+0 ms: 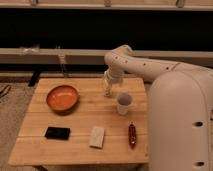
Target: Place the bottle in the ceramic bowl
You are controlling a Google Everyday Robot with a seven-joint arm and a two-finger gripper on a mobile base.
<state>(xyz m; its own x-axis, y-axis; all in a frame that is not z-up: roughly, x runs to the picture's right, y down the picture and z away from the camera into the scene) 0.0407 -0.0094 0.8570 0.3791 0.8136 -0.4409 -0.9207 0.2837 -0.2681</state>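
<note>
- The gripper hangs at the end of the arm over the far middle of the table, just left of the white cup.
- The bottle is the pale slim shape directly under the gripper, upright, with its base at or just above the wood. I cannot tell whether the gripper is closed on it, open around it, or only touching it.
- The ceramic bowl sits well to the left, near the table's left edge. It has nothing in it, so the placing is not yet done.
- My first worry is a weak or off-centre grasp. A slim, light bottle could tip or slide away if only one side makes contact.
- The cup stands close on the right. A sideways nudge from the wrist or the bottle could topple it.
- On the way left, carrying the bottle too low could clip the bowl's rim and push the bowl toward the edge.
- The bowl is shallow and glossy, so a bottle let go upright from any height may fall over and roll out.
- The black object, the white block and the dark red object lie along the near side, away from that path.
</note>
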